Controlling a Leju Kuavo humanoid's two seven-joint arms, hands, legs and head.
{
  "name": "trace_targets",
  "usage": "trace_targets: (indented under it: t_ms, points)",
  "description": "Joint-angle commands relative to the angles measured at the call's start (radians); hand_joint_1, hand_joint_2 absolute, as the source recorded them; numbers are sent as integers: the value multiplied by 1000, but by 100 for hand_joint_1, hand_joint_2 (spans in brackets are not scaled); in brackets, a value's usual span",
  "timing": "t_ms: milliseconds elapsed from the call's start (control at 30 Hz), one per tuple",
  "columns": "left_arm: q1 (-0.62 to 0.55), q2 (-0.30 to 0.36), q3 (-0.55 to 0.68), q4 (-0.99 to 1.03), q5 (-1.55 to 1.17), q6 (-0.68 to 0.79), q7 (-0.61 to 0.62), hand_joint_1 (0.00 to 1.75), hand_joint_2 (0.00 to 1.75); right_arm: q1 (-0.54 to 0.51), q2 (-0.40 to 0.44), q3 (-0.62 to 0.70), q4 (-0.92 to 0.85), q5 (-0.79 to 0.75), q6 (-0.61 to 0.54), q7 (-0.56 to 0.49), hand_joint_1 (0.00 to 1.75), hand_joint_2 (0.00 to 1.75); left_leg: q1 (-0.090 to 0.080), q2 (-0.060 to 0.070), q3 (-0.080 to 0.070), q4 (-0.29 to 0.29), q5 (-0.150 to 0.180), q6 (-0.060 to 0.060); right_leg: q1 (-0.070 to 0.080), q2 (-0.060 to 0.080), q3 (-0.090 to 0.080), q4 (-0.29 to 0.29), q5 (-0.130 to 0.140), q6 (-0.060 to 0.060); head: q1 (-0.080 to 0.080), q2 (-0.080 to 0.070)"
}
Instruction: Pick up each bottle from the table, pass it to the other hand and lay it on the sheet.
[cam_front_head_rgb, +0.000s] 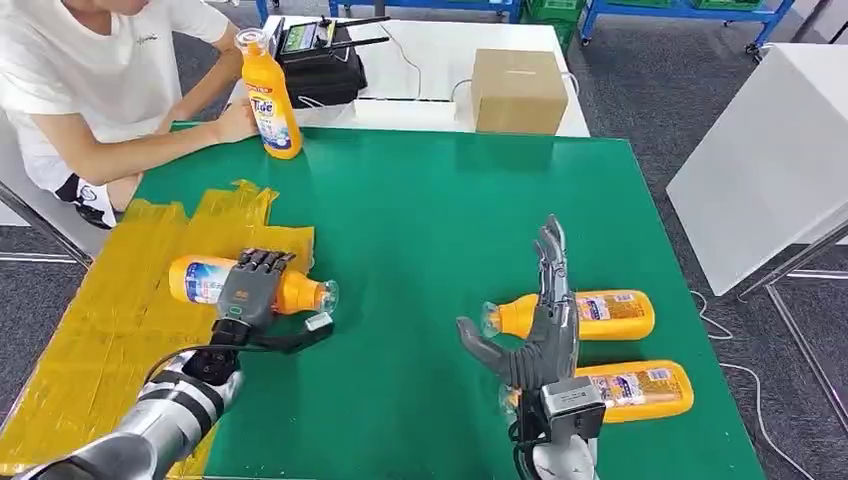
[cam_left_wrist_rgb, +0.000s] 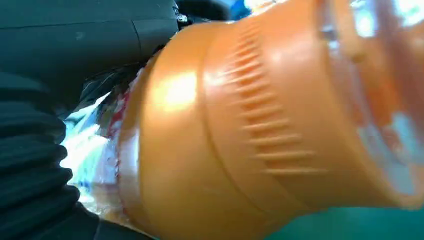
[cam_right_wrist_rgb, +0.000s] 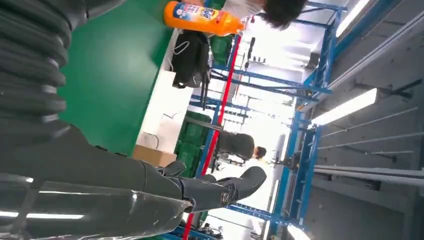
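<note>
**One bottle over the sheet, two waiting on the right**

The green counter (cam_front_head_rgb: 420, 230) carries the whole job, with the yellow sheet (cam_front_head_rgb: 110, 310) taped along its near-left edge. Judged from how things lie, the task is in its first round. No bottle lies free on the sheet yet. The left hand (cam_front_head_rgb: 252, 288) is wrapped around an orange bottle (cam_front_head_rgb: 205, 280), holding it on its side at the sheet's right edge with the cap end pointing out over the green. The left wrist view confirms the grip: the bottle's orange shoulder (cam_left_wrist_rgb: 240, 130) sits hard against the palm. Whether the bottle already rests on the sheet or is just above it cannot be told. Setting it down and letting go is the step that seems to be in hand.

Two more bottles are left, lying side by side at the near right: the farther one (cam_front_head_rgb: 585, 315) and the nearer one (cam_front_head_rgb: 630, 390). The right hand (cam_front_head_rgb: 535, 325) stands upright just left of them, fingers spread and holding nothing.

Beyond the working area, a person (cam_front_head_rgb: 90, 90) sits at the far-left corner with a hand on an upright orange bottle (cam_front_head_rgb: 270, 95). A cardboard box (cam_front_head_rgb: 518, 90) and a black bag (cam_front_head_rgb: 322, 70) sit on the white table behind. Nothing lies between the right hand and its two bottles.
</note>
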Motion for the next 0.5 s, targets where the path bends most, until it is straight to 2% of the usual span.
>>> trace_targets:
  t_ms: [33, 200, 300, 333, 500]
  points:
    - [-11, -23, 59, 193, -35, -97, 74, 0, 175, -41, -26, 24, 66, 4, 1, 12, 0, 175, 0, 2, 5, -2, -1, -1, 0, 3, 3, -1, 0, -1, 0, 0]
    - [3, -21, 96, 204, -18, -110, 59, 0, 175, -45, -21, 24, 77, 5, -1, 14, 0, 175, -1, 4, 13, -4, -1, -2, 0, 5, 10, -2, 0, -3, 0, 0]
    - [17, -38, 163, 191, 30, -45, -3, 0, 175, -43, -23, 22, 77, 4, -8, 15, 0, 175, -1, 4, 19, -5, -2, -3, -1, 4, 14, -1, 0, -3, 0, 0]
    - [26, -54, 209, 175, 74, 2, -58, 0, 175, -38, -26, 20, 73, 3, -11, 14, 0, 175, -2, 6, 19, -7, 0, -3, -1, 6, 13, -3, 1, -3, 0, 0]
    - [24, -58, 209, 175, 74, -1, -58, 0, 175, -37, -27, 20, 72, 3, -10, 14, 0, 175, -1, 2, 21, -6, -1, -3, 0, 2, 16, -2, -1, -2, 0, 0]
